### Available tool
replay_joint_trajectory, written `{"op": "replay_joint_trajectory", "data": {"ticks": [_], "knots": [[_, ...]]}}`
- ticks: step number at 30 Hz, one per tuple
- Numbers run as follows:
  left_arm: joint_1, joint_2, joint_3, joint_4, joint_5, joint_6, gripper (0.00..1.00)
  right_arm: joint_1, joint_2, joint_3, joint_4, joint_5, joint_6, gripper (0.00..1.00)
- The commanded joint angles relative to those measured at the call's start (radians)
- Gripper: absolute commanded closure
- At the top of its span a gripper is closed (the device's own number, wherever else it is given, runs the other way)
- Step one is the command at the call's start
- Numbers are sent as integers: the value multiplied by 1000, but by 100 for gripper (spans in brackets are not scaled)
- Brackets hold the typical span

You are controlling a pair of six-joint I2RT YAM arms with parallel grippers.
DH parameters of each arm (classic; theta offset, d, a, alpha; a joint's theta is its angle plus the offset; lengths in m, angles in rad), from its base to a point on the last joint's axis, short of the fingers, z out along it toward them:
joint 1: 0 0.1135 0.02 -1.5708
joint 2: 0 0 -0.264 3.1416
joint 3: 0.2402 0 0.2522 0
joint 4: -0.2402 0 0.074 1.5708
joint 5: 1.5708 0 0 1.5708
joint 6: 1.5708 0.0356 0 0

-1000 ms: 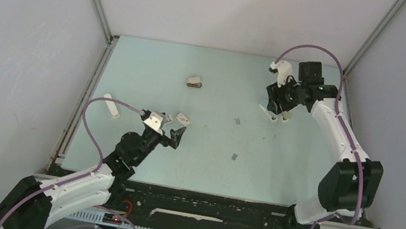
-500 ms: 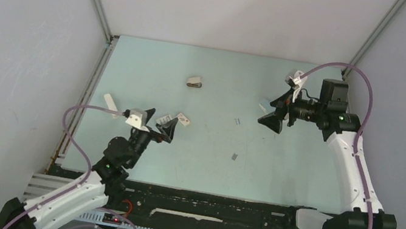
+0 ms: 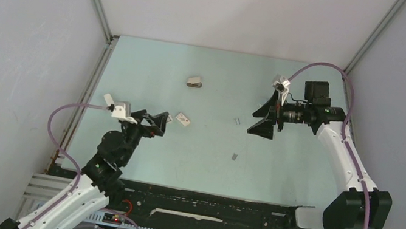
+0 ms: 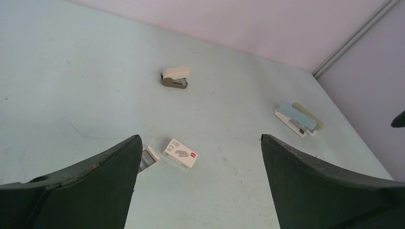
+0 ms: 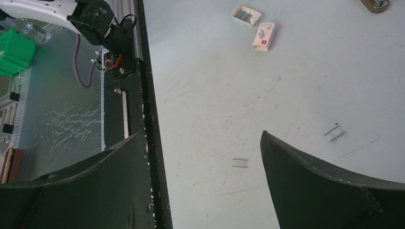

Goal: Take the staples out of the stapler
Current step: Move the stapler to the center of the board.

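Where grey walls enclose it, the pale table bears staples.

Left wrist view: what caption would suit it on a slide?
Open left gripper above a table, facing a pale-blue stapler, a small white box and a squat beige gadget.

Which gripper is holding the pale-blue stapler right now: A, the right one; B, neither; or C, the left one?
B: the stapler lies on the table, while the left gripper and the right gripper both stand open with nothing between their fingers.
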Motion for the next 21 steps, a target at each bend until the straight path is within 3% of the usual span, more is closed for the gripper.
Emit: {"op": "replay_joint_trajectory", "data": {"ticks": [1, 6, 9, 13, 17, 21], "knots": [[114, 97, 80, 6, 140, -155, 0, 1, -21, 10, 8, -3, 5, 0], [284, 263, 105, 138, 318, -355, 0, -8, -35, 10, 5, 13, -5, 0], [357, 404, 174, 126, 369, -481, 0, -10, -40, 11, 4, 22, -6, 0], [405, 623, 317, 103, 455, -540, 0, -13, -44, 10, 7, 37, -7, 0], [413, 847, 524, -95, 360, -597, 0, -17, -46, 10, 6, 41, -8, 0], [413, 1111, 837, -352, 261, -674, 2, -20, -45, 10, 3, 45, -13, 0]]}}
